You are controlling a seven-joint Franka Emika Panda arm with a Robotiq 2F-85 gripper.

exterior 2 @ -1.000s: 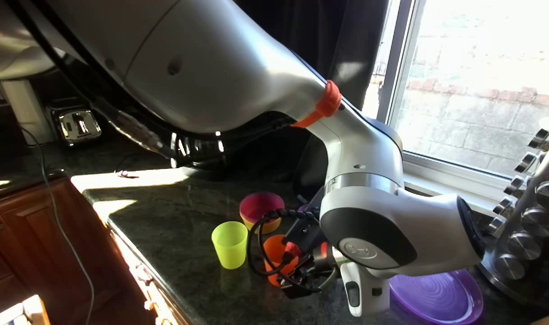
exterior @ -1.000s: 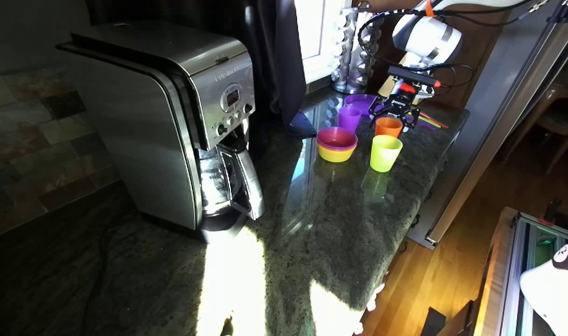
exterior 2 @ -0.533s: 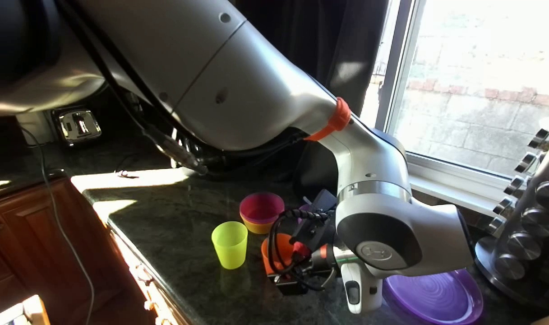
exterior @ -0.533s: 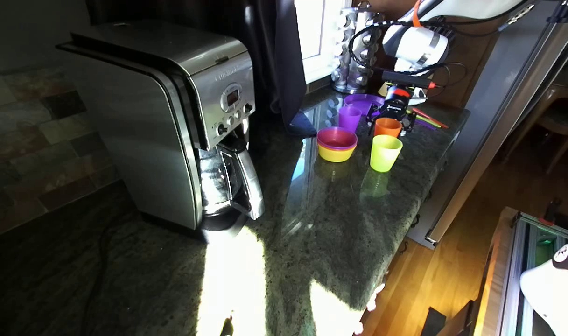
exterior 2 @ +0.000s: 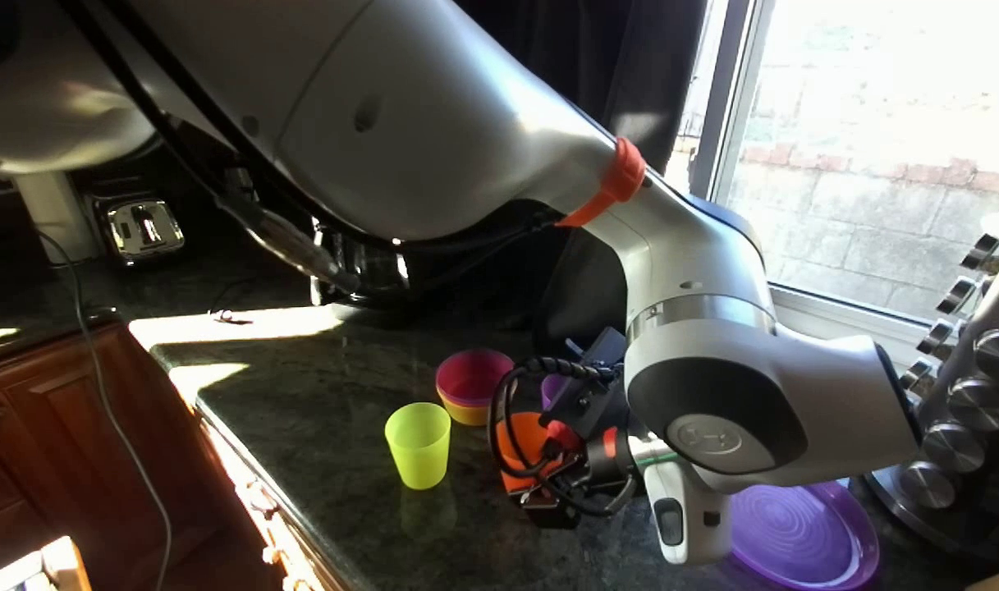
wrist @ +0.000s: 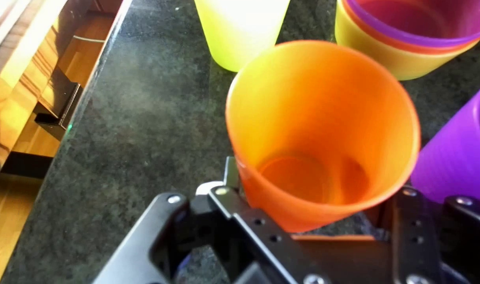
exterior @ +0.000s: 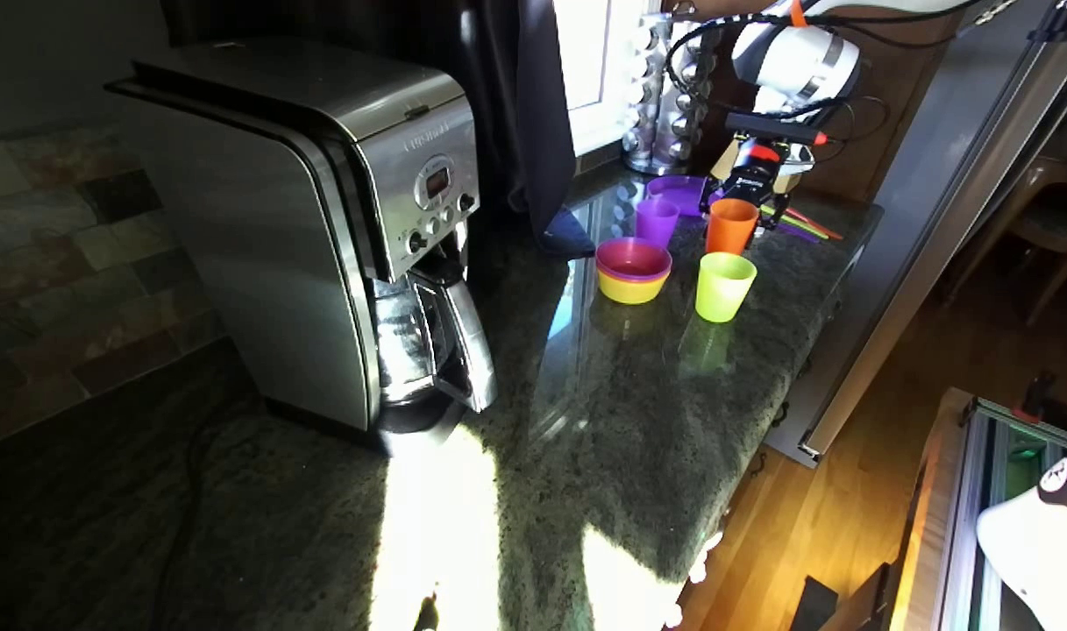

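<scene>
Orange cup (wrist: 322,130), one: gripped in my pincer (wrist: 319,183). Handling: light squeeze; clearance wanted from purple cup (wrist: 454,159), three o'clock, and lime cup (wrist: 240,33), eleven, wrist view.

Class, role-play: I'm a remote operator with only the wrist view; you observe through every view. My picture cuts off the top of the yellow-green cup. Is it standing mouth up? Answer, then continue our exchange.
Observer: Yes, in both exterior views the yellow-green cup stands mouth up.
Operator: I see the orange cup in the gripper. What stands farther along the counter, past the stacked bowls?
Observer: A silver coffee maker.
Operator: Is anything tall nearby, outside my picture?
Observer: Yes, a jar rack, seen in both exterior views.
</scene>
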